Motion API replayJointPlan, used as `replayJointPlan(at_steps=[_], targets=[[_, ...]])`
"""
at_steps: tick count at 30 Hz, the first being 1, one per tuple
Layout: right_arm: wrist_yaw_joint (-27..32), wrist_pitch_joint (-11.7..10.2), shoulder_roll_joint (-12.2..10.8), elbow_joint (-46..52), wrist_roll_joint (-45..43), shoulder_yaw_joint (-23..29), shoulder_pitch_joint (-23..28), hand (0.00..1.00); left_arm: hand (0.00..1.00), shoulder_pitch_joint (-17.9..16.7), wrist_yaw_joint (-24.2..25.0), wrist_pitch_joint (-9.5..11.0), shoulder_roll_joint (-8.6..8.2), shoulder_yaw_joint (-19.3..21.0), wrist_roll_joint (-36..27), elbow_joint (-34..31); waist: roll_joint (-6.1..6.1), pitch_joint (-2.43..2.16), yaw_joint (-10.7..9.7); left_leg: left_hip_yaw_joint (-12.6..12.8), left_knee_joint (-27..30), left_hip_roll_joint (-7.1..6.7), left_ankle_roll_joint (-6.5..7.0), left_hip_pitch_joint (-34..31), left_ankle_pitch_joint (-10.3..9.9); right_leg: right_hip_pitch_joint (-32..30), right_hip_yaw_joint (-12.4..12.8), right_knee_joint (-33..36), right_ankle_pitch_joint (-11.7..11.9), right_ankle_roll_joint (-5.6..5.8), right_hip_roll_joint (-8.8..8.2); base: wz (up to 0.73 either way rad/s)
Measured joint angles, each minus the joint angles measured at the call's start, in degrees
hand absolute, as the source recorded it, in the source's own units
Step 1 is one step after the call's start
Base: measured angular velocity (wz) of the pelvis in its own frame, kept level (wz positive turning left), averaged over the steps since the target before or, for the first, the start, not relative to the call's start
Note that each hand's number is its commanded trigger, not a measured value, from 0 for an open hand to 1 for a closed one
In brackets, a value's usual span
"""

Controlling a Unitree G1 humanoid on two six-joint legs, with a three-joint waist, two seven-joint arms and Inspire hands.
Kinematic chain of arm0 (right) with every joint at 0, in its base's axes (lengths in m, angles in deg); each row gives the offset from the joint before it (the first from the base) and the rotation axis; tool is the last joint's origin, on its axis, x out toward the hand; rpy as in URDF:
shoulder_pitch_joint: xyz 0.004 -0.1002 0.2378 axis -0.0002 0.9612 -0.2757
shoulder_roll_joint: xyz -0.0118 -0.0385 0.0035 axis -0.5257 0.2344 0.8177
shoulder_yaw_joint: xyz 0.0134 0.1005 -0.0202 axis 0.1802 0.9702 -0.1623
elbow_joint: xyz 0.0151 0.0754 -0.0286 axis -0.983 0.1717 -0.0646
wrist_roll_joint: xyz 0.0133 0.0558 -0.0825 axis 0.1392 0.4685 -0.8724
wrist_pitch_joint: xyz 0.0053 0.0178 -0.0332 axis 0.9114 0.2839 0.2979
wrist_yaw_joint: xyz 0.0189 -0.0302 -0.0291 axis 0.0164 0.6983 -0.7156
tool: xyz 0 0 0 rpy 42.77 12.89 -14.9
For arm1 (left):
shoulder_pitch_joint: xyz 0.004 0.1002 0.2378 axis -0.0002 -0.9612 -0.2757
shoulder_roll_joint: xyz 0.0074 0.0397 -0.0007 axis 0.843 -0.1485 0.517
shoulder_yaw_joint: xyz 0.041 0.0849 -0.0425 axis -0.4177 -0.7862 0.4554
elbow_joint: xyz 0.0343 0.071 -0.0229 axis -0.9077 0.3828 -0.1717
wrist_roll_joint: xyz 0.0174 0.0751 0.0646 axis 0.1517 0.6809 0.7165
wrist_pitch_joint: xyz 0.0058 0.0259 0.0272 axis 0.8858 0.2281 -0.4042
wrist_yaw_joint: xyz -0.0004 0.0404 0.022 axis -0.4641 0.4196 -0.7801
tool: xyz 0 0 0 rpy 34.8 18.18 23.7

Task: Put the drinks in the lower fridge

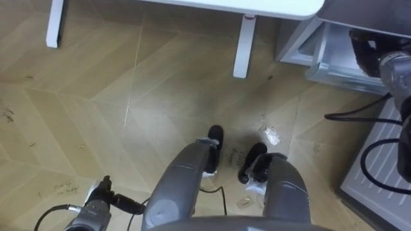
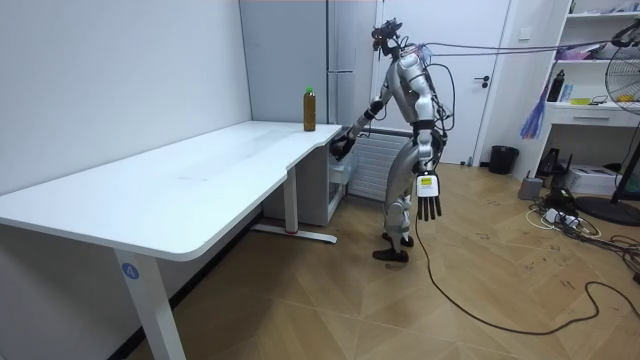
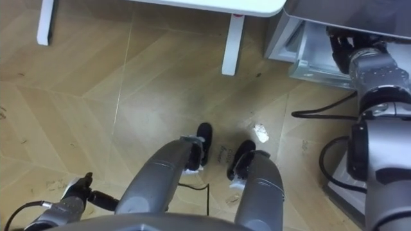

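The robot is standing at the far end of the desk (image 2: 200,180), just beside the fridge (image 2: 340,60). The bottle (image 2: 309,110) is standing upright on the desk corner, with neither hand on it. The right hand (image 1: 367,50) is reaching to the open lower drawer (image 1: 314,64), and I cannot tell how its fingers lie. The left hand (image 2: 428,207) is hanging by the thigh, fingers straight and slightly spread. A desk leg (image 1: 242,48) is standing ahead of the feet, and a paper scrap (image 1: 272,135) is lying near them.

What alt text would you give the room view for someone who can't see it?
A humanoid robot stands at the far end of a long white desk, right hand reaching low toward the tall grey fridge, left hand hanging open. A brown bottle with a green cap stands on the desk's far corner.
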Motion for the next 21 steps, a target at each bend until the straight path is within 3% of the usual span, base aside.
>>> replayJointPlan(at_steps=[8, 21], targets=[[-0.3, -0.4, 1.7, -0.4, -1.3, -0.1, -0.1, 0.00, 0.00, 0.1, 0.0, 0.0, 0.00, -0.8, 0.0, 0.0, -0.03, 0.01, -0.7, 0.6, 0.5, 0.02, -0.01, 0.7, 0.0, 0.4, 0.5, 0.4, -0.1, -0.10, -0.17, -0.01], [-0.9, 0.5, 1.7, -1.7, -1.4, -0.2, 0.0, 0.00, 0.00, 0.1, 0.6, 0.0, 0.16, -1.8, 0.1, -0.1, -0.30, 0.03, -1.1, 0.6, 0.7, 0.36, -0.03, 1.6, 0.0, 1.5, 0.4, -0.2, 0.2, -0.17, 0.20, 0.00]])
